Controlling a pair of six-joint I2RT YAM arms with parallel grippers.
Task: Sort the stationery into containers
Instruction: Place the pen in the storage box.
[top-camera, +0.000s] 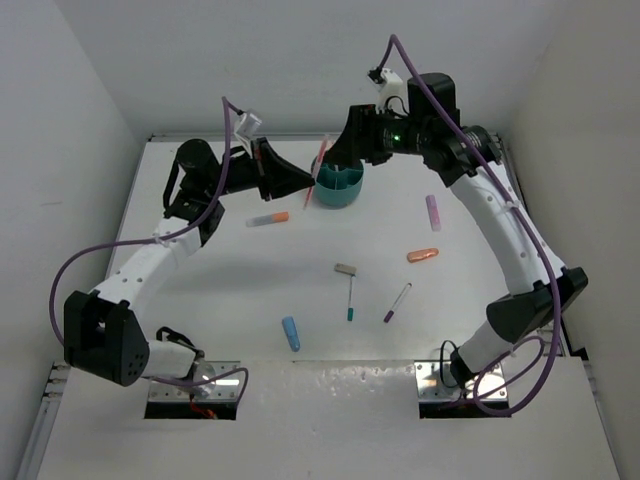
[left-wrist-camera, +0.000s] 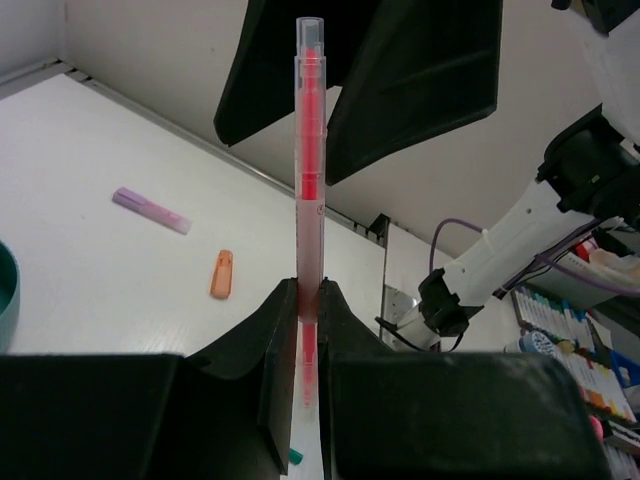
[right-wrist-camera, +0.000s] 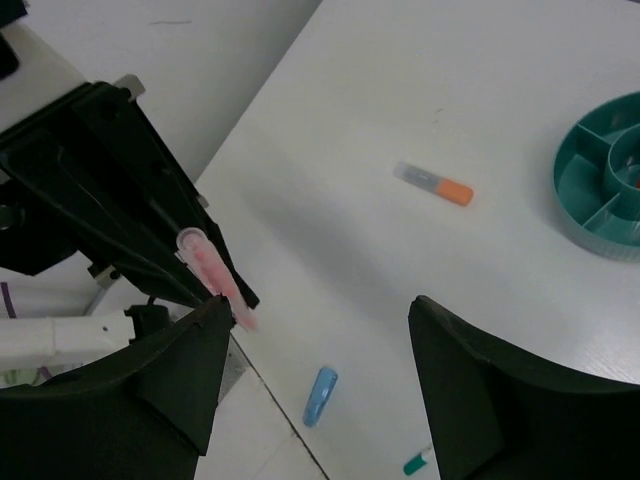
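A: Left gripper (left-wrist-camera: 308, 300), state?
B: Clenched on the red pen (left-wrist-camera: 310, 170). The pads pinch the lower barrel, and the clear cap end sticks out of the jaws toward the top of the left wrist frame.
A: Right gripper (right-wrist-camera: 318, 305)?
B: Released. Fingers wide apart, nothing between them. In the top view it sits by the teal cup (top-camera: 338, 186), on the cup's upper side, upper centre of the frame.
A: Pen versus cup? The drop turns on that.
B: In the top view the pen is a thin steep line at the cup's left rim. Its long axis runs from upper right down to lower left, tilted, not plumb. The cup lies just beside the left claw's tip, on its right. Can't tell whether the pen's low end is over a compartment or short of the rim.
A: Nearer arm?
B: Left, since it has the pen. My read: bring the right gripper in to take the pen from the left one, then let go into a compartment.
A: Cup contents?
B: The right wrist view shows dividers. Contents too small to tell.
A: What's loose on the table (top-camera: 200, 300)?
B: Orange-capped marker (top-camera: 268, 218) left of the cup. Lilac cylinder (top-camera: 433, 212) and orange cylinder (top-camera: 422, 254) at right. Grey block (top-camera: 345, 268), teal-ended pen (top-camera: 351, 298) and purple-ended pen (top-camera: 397, 302) mid frame. Blue cylinder (top-camera: 291, 333) lower centre. All well apart from both claws.
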